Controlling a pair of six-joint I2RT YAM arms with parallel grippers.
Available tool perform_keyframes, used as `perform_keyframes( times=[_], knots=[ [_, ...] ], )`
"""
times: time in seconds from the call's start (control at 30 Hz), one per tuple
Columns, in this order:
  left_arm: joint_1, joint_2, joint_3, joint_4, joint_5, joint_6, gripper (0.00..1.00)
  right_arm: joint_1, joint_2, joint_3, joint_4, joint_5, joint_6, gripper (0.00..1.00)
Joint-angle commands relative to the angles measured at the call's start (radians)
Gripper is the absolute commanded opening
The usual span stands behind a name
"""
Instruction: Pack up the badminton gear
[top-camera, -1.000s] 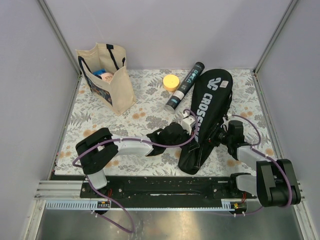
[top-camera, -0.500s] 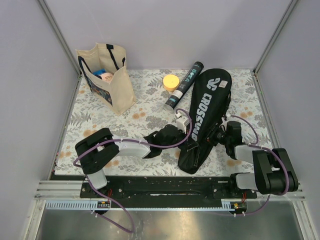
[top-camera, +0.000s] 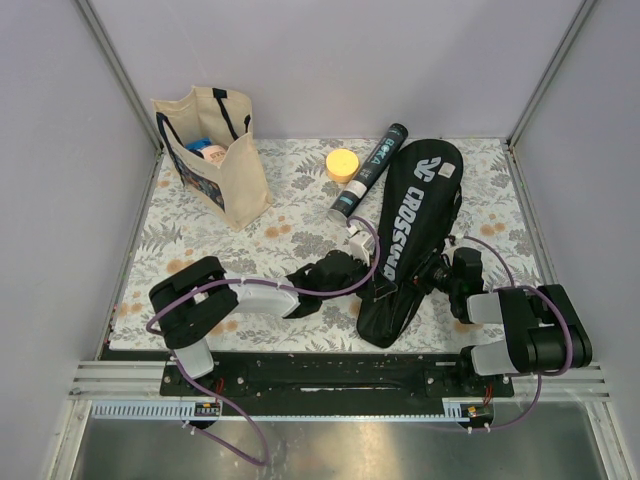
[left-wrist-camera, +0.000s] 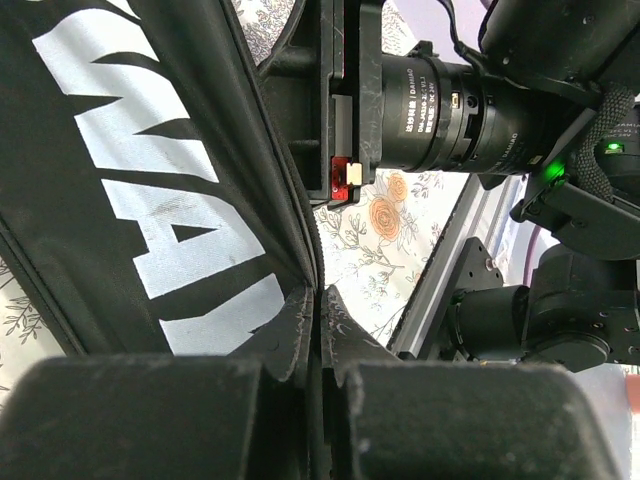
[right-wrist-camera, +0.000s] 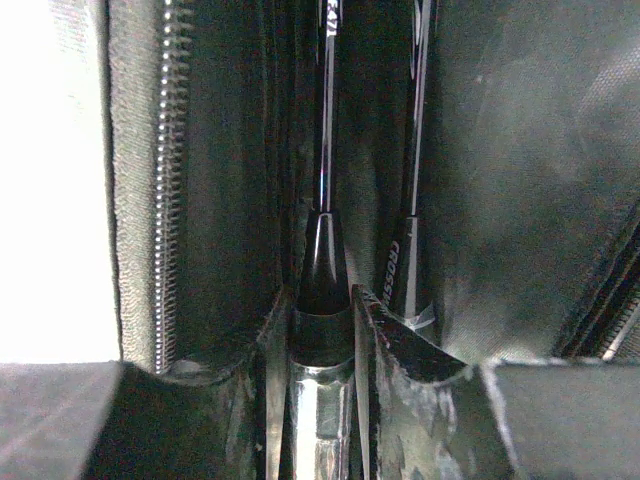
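The black "CROSSWAY" cover lies at the right of the table, narrow end toward me. My left gripper is shut on the right edge of the cover's open flap; the left wrist view shows the jaws pinching the fabric flap. My right gripper is at the cover's right edge, reaching inside. In the right wrist view it is shut on a racket's handle cone, with a second racket shaft beside it and the zipper at left. The black lettered tube lies left of the cover. No shuttlecocks show.
A beige tote bag with dark handles stands at the back left with items inside. A yellow round lid or tub sits next to the tube. The right arm's motor housing is close beyond the cover in the left wrist view.
My left wrist has shifted a little left, drawing the cover's edge with it. The right arm's elbow has moved up in the top view while its gripper stays at the cover's right edge.
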Motion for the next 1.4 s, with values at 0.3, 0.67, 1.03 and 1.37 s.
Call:
perform_keyframes(
  times=[0.3,0.67,1.03,1.37],
  knots=[
    [-0.048,0.01,-0.032,0.217,0.209,-0.134,0.0,-0.006,0.075,0.028,0.111,0.254,0.029,0.18],
    [-0.042,0.045,-0.038,0.176,0.149,-0.12,0.19,0.015,0.008,0.053,-0.129,0.287,0.098,0.52],
    [-0.04,-0.004,-0.054,0.079,0.057,-0.066,0.36,0.012,-0.299,0.341,-1.081,0.619,0.004,0.71],
    [-0.04,-0.05,-0.086,-0.012,-0.029,-0.032,0.4,0.006,-0.314,0.493,-1.267,0.663,-0.042,0.72]
  ],
)
